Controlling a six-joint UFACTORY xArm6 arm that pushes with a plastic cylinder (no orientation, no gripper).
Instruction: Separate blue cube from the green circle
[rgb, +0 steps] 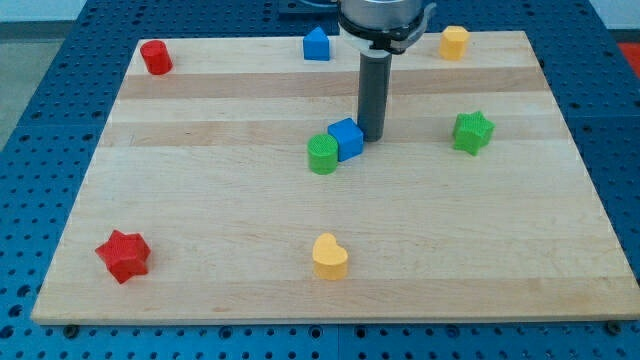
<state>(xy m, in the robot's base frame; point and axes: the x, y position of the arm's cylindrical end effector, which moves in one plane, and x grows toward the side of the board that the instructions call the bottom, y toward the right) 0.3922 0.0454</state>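
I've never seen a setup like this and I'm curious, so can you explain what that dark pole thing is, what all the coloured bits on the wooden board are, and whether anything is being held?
That pole is the end of a robot arm. It has no fingers, so nothing is held; it only pushes. My tip touches the board just to the view's right of the blue cube, which sits against the green circle. There is one picture, from a camera looking down at the wooden board; where it is mounted isn't recorded. Also on the board: a red block and a blue block near the top, a yellow block top right, a green star at right, a red star bottom left, and a yellow heart at bottom.
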